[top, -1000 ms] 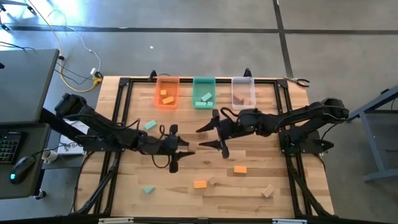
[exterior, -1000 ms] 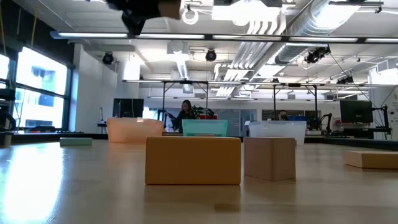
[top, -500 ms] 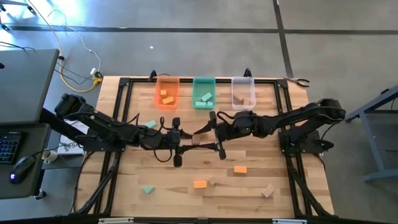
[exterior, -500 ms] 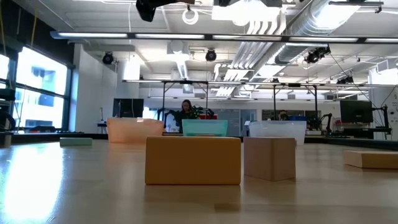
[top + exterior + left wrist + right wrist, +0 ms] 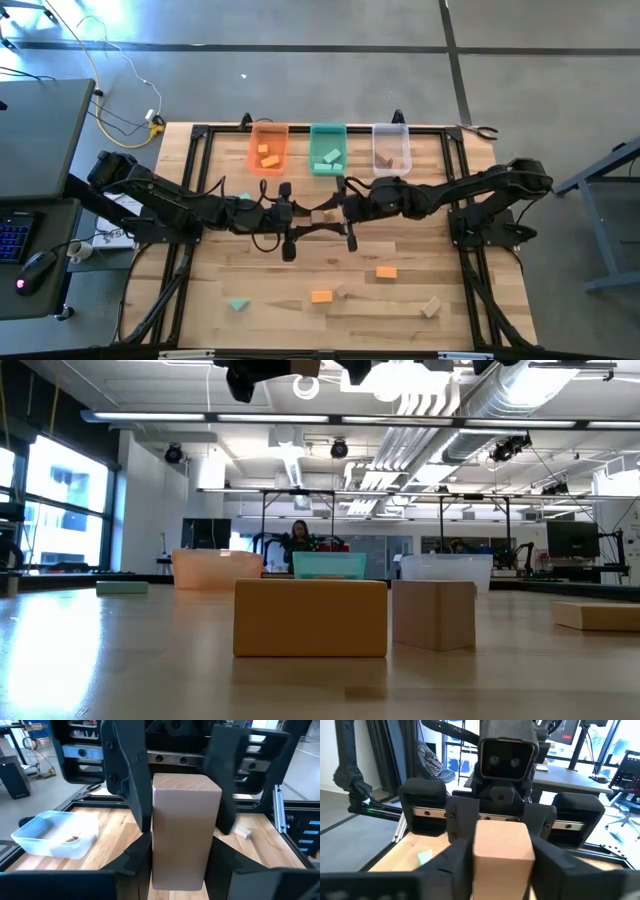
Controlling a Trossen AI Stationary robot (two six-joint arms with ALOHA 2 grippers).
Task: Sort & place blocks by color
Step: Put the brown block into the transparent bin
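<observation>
While the two arms meet above the middle of the table (image 5: 400, 300), a pale wooden block (image 5: 322, 214) is held in the air between them, below the green bin (image 5: 327, 149). In the left wrist view the block (image 5: 184, 832) is seen standing between the dark fingers (image 5: 125, 775), which are pressed on its two side faces, so the left gripper (image 5: 298, 222) is judged to be pinching it. In the right wrist view the same block (image 5: 503, 851) is seen between that arm's own fingers (image 5: 456, 865), with the other gripper behind it. The right gripper (image 5: 343, 212) lies around the block, but whether it is already pressed on it or only spread close beside it cannot be told.

From the left gripper the block lies toward 3 o'clock in the high view; from the right gripper it lies toward 9 o'clock. The long axis of the block is seen upright in the left wrist view. Both grippers are equally near, since the block is between them, so the moment is judged to be a hand-over. The clear bin (image 5: 391, 147), where wooden pieces are already seen, lies toward 1 o'clock from the block and nearer to the right arm. It is therefore judged that the block is to be taken by the right gripper and released by the left one.

Other blocks are left on the table: an orange block (image 5: 321, 296), another orange block (image 5: 386, 271), two teal blocks (image 5: 237, 304) and two wooden blocks (image 5: 431, 306).
</observation>
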